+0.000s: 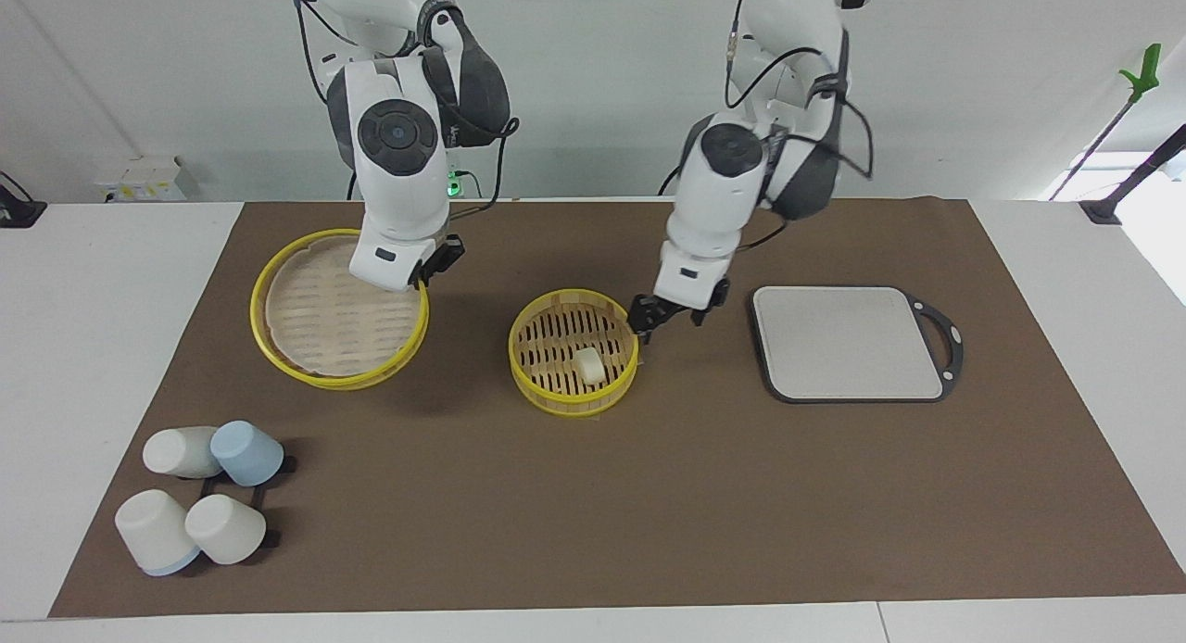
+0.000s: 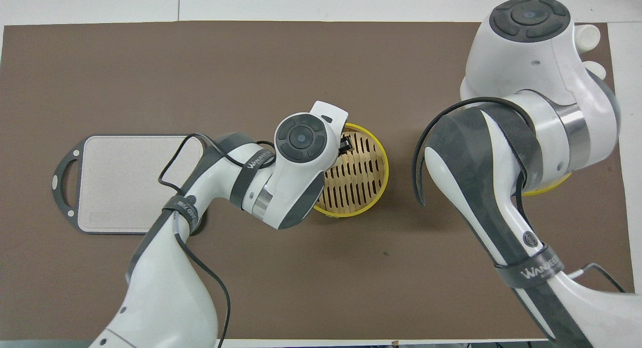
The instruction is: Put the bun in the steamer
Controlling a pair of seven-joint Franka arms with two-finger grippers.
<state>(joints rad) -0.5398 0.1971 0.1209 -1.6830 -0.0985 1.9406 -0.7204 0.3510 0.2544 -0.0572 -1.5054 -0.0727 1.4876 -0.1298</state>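
Observation:
The bun (image 1: 589, 365) lies on the slatted base inside the steamer (image 1: 556, 388), a round yellow-rimmed bamboo basket in the middle of the brown mat. Nothing is touching the bun. My left gripper (image 1: 649, 326) is open and empty, just above the steamer's rim on the side toward the grey board. In the overhead view the left wrist covers part of the steamer (image 2: 363, 180) and hides the bun. My right gripper (image 1: 435, 265) holds the steamer lid (image 1: 315, 323) by its edge, up in the air toward the right arm's end.
A grey square board (image 1: 848, 342) with a dark handle lies toward the left arm's end and also shows in the overhead view (image 2: 125, 182). Several white and pale blue cups (image 1: 199, 509) lie farther from the robots at the right arm's end.

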